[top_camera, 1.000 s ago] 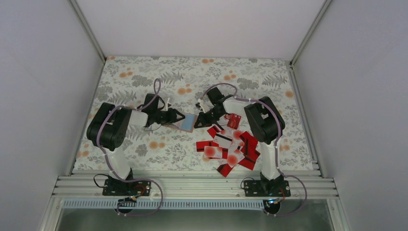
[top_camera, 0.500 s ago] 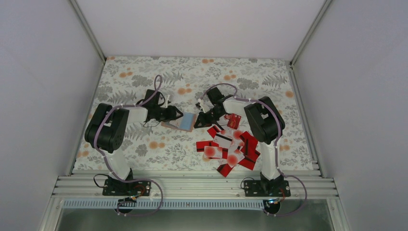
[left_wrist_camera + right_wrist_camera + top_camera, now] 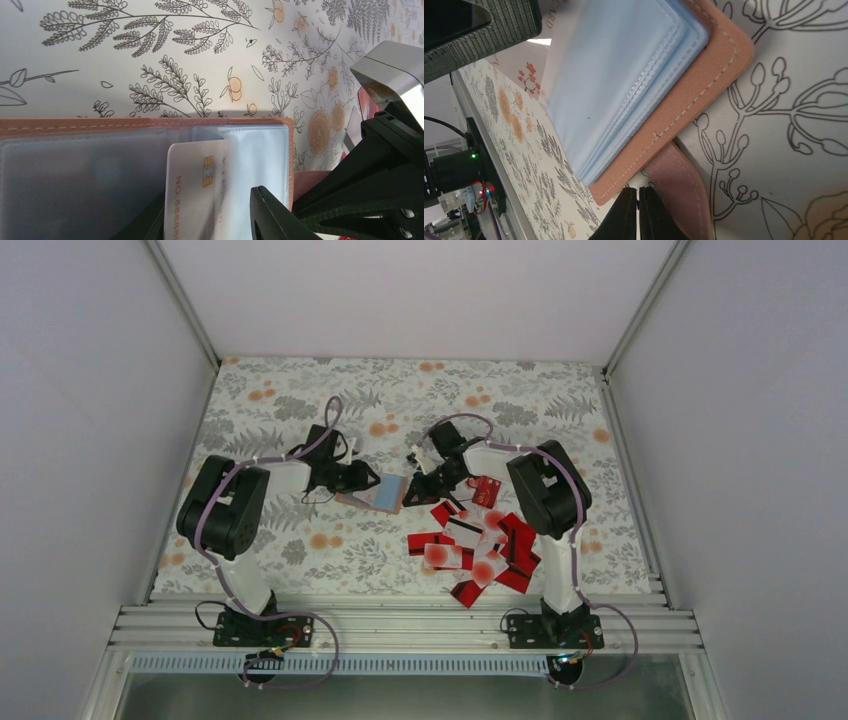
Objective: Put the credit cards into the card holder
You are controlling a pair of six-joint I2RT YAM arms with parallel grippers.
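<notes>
Your one holder (image 3: 385, 495) lies open on the tabletop (image 3: 300, 400), one white card (image 3: 197, 185) half inside its clear sleeve (image 3: 75, 180). The left gripper (image 3: 205, 210) straddles that card with its jaws apart; you cannot tell if it grips. The right gripper (image 3: 638, 202) is closed at the holder's edge. The loose cards (image 3: 475, 550) overlap too much to count.

Card holder (image 3: 385, 494) — credit cards (image 3: 475, 545) right

Overhead rear view; both wrist cameras close on shared card holder (image 3: 150, 123)
</notes>
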